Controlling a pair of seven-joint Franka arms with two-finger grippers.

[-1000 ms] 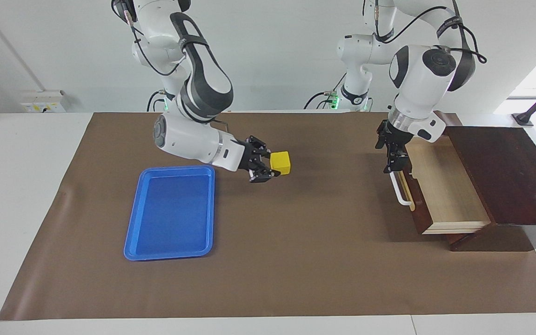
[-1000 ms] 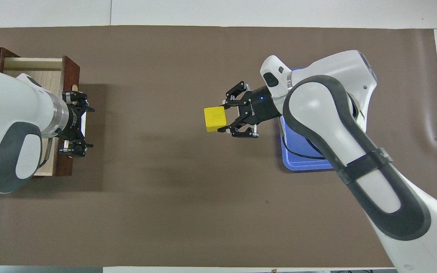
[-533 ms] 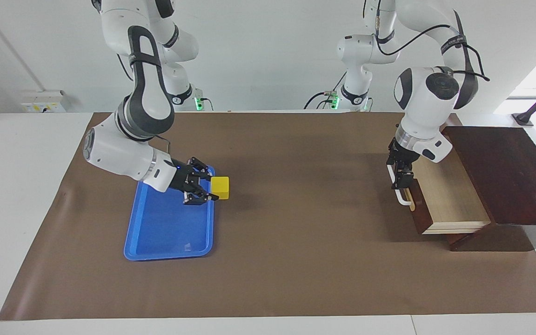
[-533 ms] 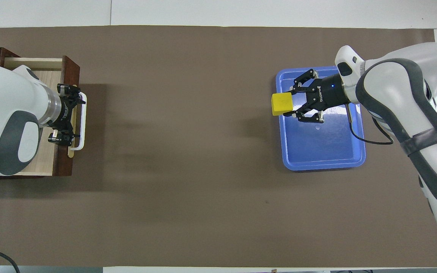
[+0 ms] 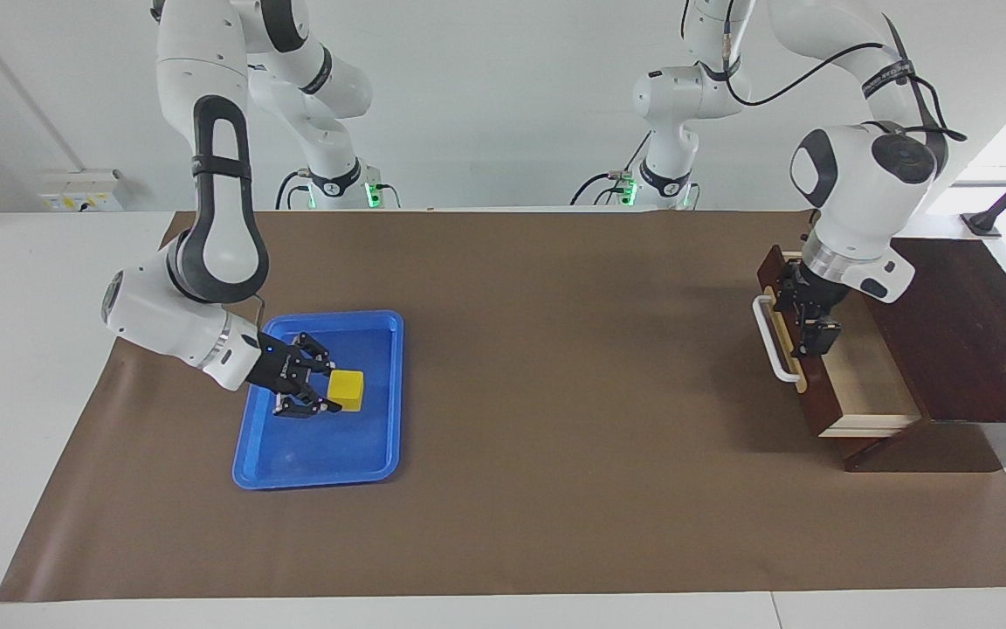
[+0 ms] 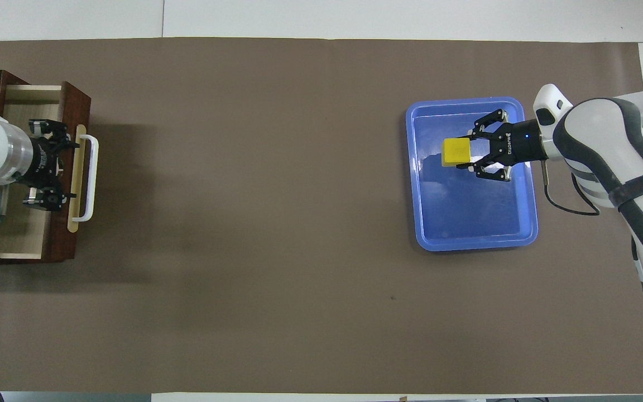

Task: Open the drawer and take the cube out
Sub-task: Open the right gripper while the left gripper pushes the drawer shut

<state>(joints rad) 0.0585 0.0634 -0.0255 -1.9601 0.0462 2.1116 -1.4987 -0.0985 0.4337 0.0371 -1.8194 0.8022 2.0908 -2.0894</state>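
Observation:
The yellow cube (image 5: 347, 390) (image 6: 455, 152) hangs low inside the blue tray (image 5: 320, 479) (image 6: 472, 245), with my right gripper (image 5: 330, 390) (image 6: 468, 152) shut on it from the side. I cannot tell whether the cube touches the tray floor. At the left arm's end of the table the drawer (image 5: 817, 397) (image 6: 70, 103) stands partly out of its dark wooden box (image 5: 966, 332). Its white bar handle (image 5: 772, 339) (image 6: 91, 177) and pale inside show. My left gripper (image 5: 807, 321) (image 6: 48, 164) hangs open at the outer face of the drawer front, by the handle, holding nothing.
A brown mat (image 5: 555, 419) covers the table between the tray and the drawer. The wooden box sits at the mat's edge at the left arm's end.
The right gripper carried the cube from over the middle of the mat into the blue tray and lower. The drawer slid partly back into its box as the left gripper moved that way.

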